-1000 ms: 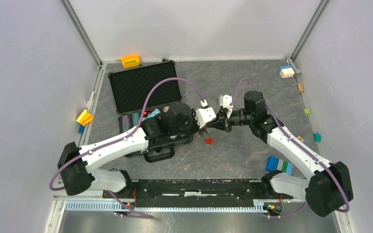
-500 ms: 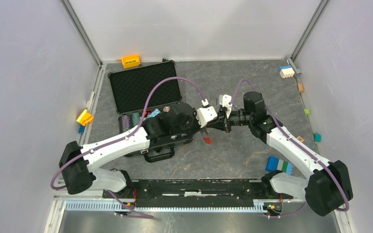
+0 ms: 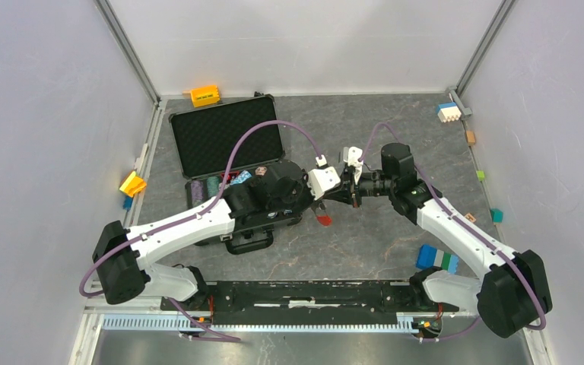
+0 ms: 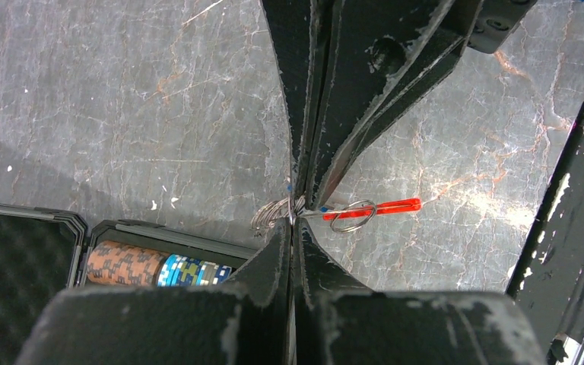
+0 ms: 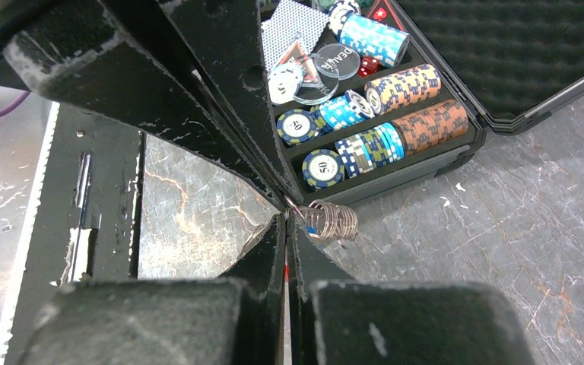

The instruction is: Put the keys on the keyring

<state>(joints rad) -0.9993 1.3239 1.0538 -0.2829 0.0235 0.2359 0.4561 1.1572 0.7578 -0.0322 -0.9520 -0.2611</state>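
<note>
Both grippers meet tip to tip above the middle of the table. My left gripper (image 3: 333, 199) (image 4: 293, 222) is shut on the keyring (image 4: 272, 213), a coil of silvery rings; a further ring and the red strip (image 4: 391, 204) hang off it to the right. The red strip also shows in the top view (image 3: 322, 219). My right gripper (image 3: 340, 196) (image 5: 287, 218) is shut, with a sliver of the blue key head (image 5: 313, 228) at its tip, beside the coil of rings (image 5: 336, 220). The key's blade is hidden between the fingers.
An open black case (image 3: 228, 137) lies left of the grippers, with rows of poker chips (image 5: 395, 125) and cards inside. A blue-green block (image 3: 436, 258) sits at the right front. Small blocks lie at the edges: orange (image 3: 205, 95), yellow (image 3: 132, 183), white-blue (image 3: 448, 112).
Both grippers, still joined at the tips, have stayed in place, and the red strip still hangs beside them.
</note>
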